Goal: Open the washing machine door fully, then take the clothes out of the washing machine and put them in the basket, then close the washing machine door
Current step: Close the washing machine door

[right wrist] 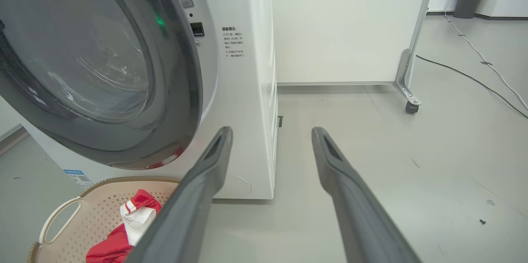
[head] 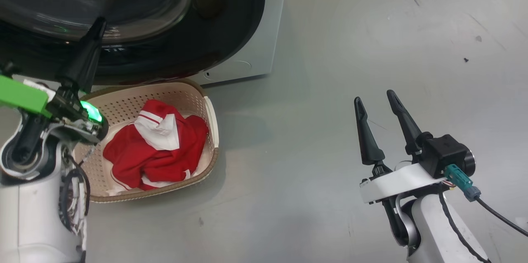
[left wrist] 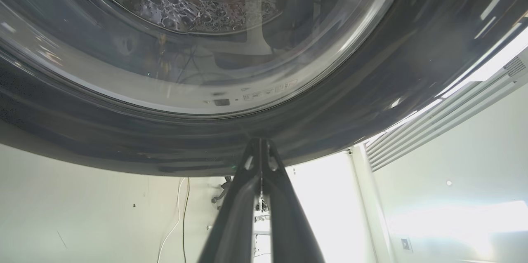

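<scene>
Looks to be the last step, closing up. Finds the bright red soft garments with white parts and striped trim (head: 161,147) bunched inside the small cream perforated plastic basket with a brown woven-look rim (head: 212,131). Places that basket on the grey floor (head: 330,48), just in front of the big white front-loading washing machine (head: 264,28) and beneath the large round door with its glossy black rim and bulging clear glass bowl (head: 132,11). Shows the left pincer (head: 97,28) pinched fully together with nothing between its fingers and its tip touching the door's lower black rim just below the glass. Shows the right pincer (head: 374,97) spread as wide as it goes, holding nothing, hanging over bare floor well apart from the machine. Puts the door close against the white front, though cannot tell from these angles whether latched. Calls next for a steady push through the rim toward the machine until the catch takes, minding a slip of the tip on the gloss and staying clear of the basket below. As for writing: finds a block of small dark Chinese characters (right wrist: 234,42) on the white front beside the door, too small to read. Finds also a small blue label (right wrist: 78,177) with a square code low on the front, and faint small marks (left wrist: 268,90) on the ring round the glass, not legible. No brand name to make out.
</scene>
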